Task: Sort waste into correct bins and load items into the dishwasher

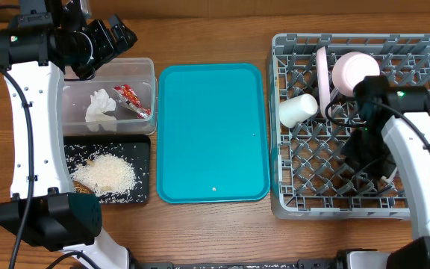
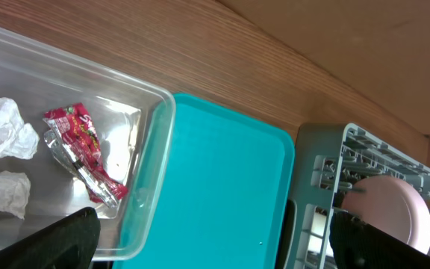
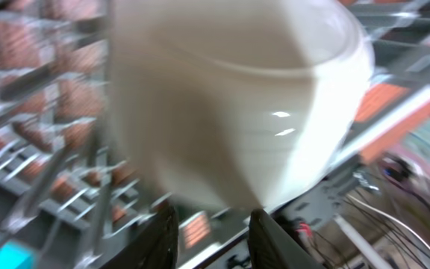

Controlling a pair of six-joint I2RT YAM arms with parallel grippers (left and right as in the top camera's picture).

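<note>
Only your right wrist view shows the bowl (image 3: 230,97) up close, blurred, at the right gripper (image 3: 213,223); I cannot tell whether it grips. Your left gripper (image 2: 215,218) gapes wide by the counter's (image 1: 200,232) far-left corner.

red wrapper (image 2: 80,153) and white tissue (image 2: 2,161) lie in the clear tub (image 2: 149,187).

Upper left: clear tub (image 1: 146,71), white tissue (image 1: 100,107), shiny red wrapper (image 1: 133,101). Lower left: black tray (image 1: 142,149), whitish rice (image 1: 107,175) flecked brown. Centre: plain teal tray (image 1: 211,131). Right: grey lattice-pattern rack (image 1: 334,202), pale pink plate (image 1: 323,78), white cup (image 1: 298,109), pale pinkish bowl (image 1: 354,69). Table (image 1: 200,232): brown wood grain.
</note>
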